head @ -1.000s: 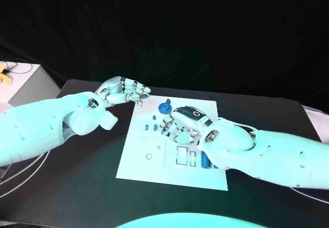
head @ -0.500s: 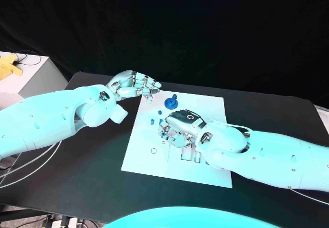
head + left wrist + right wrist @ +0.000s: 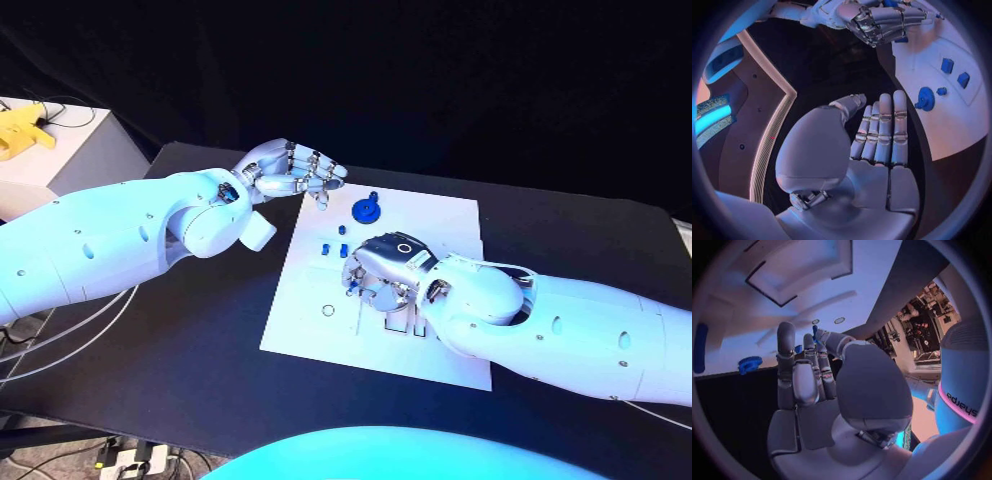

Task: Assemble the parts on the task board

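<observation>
Right hand: the silver, jointed metal right hand (image 3: 387, 272) is lowered over the middle of the task board, fingers curled well above it. In the right wrist view a small blue part (image 3: 815, 333) sits pinched between its thumb and a fingertip.
Left hand: the left hand (image 3: 289, 172) hovers over the black table just beyond the board's far left corner. Its fingers lie straight and close together, the thumb folded alongside, grasping nothing.
Arms: both are smooth, glossy white shells with rounded casings.
Task board: a flat, matt white rectangular plate (image 3: 317, 330) lying in the middle of the table, with small outlined rectangular and round recesses cut into it.
Round part: a blue disc-shaped piece with a ridged rim (image 3: 368, 210) stands near the board's far edge, between the two hands and apart from both.
Small parts: a few little blue blocks (image 3: 335, 249) lie on the board just left of the right hand's fingers.
Table: a dull black top (image 3: 173, 360) surrounding the board on all sides.
</observation>
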